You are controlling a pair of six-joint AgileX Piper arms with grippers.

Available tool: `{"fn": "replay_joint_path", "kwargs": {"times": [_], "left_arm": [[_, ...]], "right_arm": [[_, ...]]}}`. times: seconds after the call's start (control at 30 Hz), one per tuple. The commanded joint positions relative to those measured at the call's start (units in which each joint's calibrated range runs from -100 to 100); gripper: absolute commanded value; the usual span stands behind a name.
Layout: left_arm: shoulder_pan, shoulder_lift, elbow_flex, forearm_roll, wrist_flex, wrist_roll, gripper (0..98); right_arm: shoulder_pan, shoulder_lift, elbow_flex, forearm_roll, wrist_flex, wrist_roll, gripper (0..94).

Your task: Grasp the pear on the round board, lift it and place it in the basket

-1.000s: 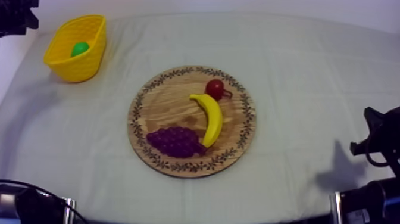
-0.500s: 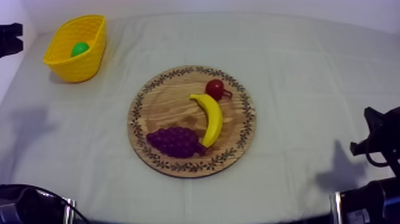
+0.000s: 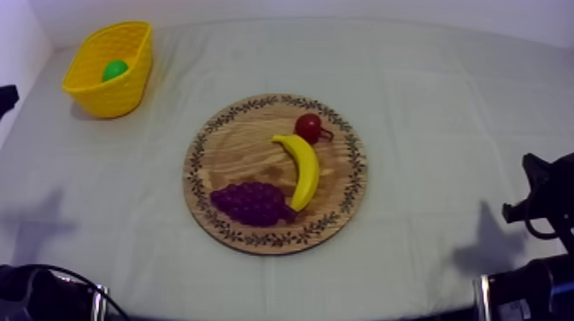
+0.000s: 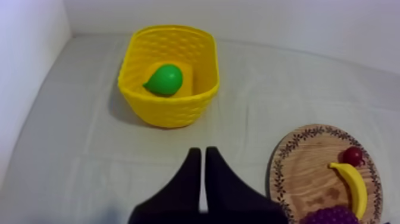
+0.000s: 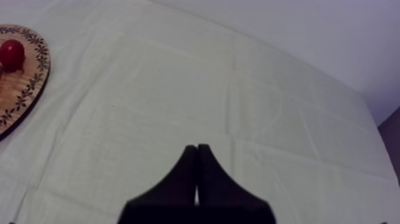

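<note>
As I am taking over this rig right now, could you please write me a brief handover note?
Left hand: shut on nothing, over the grey-white cloth near the yellow plastic basket.
Right hand: shut on nothing, over the cloth beside the round patterned wooden board.
The green toy pear lies in the basket.
Yellow toy banana, purple grape bunch and small red fruit lie on the board.
Done: pear delivered. Left: nothing apparent.

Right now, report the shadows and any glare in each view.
Top view: soft, even light, no glare; faint grey shadows lie on the cloth near that view's lower left and lower right edges. Left wrist view: the yellow basket throws a dim shadow on the cloth beside it. Right wrist view: flat light, no marked shadow by the shut right claw.
</note>
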Motion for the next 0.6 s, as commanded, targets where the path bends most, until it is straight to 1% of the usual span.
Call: {"fn": "replay_joint_path", "kwargs": {"times": [0.0,0.27,0.4,0.57], "left_arm": [[-0.2,-7.39,5.61,0.05,-1.06,-0.14,0.1],[-0.75,-19.38,17.67,0.16,-6.17,-0.69,0.1],[-0.36,-24.93,23.77,0.23,-7.62,-2.39,0.1],[0.47,-29.98,29.2,0.05,-9.82,-3.38,0.0]], "right_arm": [[0.0,0.0,-0.02,0.02,-0.01,0.03,0.4],[0.0,0.0,-0.02,0.02,-0.01,0.02,0.4],[0.0,0.0,-0.02,0.02,-0.01,0.01,0.4],[0.0,0.0,-0.02,0.02,-0.01,0.02,0.4]]}}
